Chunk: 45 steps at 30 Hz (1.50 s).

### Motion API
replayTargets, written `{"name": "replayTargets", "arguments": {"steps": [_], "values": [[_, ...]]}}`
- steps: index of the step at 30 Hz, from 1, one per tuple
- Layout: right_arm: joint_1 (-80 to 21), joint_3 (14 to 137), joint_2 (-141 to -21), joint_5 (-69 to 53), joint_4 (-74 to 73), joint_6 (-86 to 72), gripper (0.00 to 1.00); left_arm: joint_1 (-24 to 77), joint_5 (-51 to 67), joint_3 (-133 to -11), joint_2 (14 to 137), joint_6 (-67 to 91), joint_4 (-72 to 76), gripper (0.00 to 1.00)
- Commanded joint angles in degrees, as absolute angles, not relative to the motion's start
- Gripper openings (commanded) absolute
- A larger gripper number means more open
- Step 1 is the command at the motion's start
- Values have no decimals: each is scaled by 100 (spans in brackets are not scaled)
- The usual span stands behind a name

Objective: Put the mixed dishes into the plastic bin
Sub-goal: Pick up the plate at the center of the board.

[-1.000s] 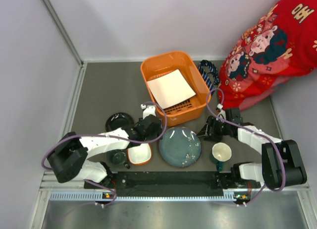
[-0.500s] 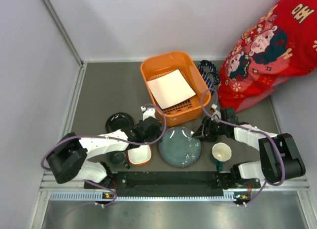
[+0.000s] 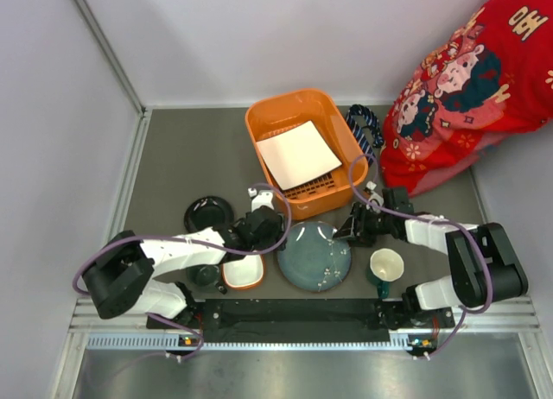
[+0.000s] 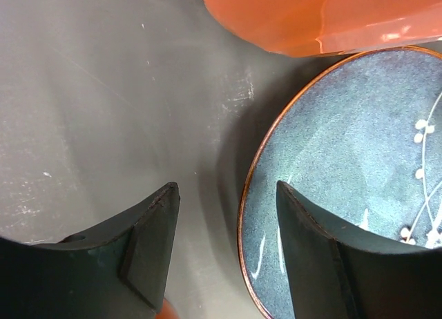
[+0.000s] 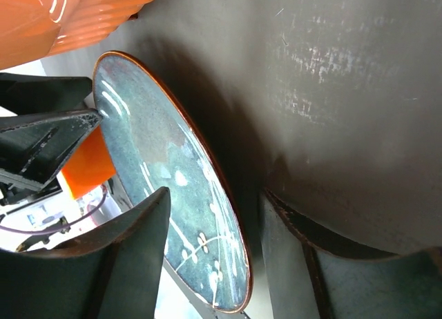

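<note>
Tally: only white square plate [image 3: 298, 154] is binned in orange plastic tub [image 3: 255, 127]; round blue-grey plate [image 3: 314, 259] is straddled, ungripped, by open left gripper [image 4: 224, 195] and open right gripper [image 5: 214, 195].

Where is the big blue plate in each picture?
Top external: the blue plate lies near the middle, just below the orange bin.
Left wrist: it fills the right side, with the bin above it.
Right wrist: it slants from upper left to bottom centre, with the bin at top left.
Shared landmark: the orange bin.
</note>
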<state>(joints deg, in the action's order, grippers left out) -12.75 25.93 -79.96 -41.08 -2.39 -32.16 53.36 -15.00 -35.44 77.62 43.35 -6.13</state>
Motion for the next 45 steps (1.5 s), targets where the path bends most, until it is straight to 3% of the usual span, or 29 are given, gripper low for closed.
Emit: {"name": "replayTargets", "arguments": {"steps": [1, 10, 16, 25, 34, 40, 45], "values": [[-1380, 2584, -8217, -3849, -202, -3076, 53, 5388, -1398, -3577, 7927, 4368, -317, 62], [-1389, 2601, -8350, -3902, -123, -3085, 49, 5414, -1204, -3551, 8253, 4447, -44, 55], [-1389, 2619, -8402, -3911, -106, -3102, 45, 5414, -1169, -3630, 8306, 4421, -53, 39], [-1389, 2602, -8473, -3964, -44, -3138, 27, 5414, -1213, -3560, 8218, 4456, -44, 32], [-1389, 2584, -8297, -3920, -35, -3208, 0, 5414, -1283, -3516, 8095, 4474, -97, 32], [-1380, 2549, -7999, -3937, 121, -3313, 0, 5414, -1388, -3533, 7806, 4500, -255, 40], [-1380, 2566, -7585, -4016, 228, -3392, 0, 5414, -1529, -3612, 7454, 4553, -500, 59]]}}
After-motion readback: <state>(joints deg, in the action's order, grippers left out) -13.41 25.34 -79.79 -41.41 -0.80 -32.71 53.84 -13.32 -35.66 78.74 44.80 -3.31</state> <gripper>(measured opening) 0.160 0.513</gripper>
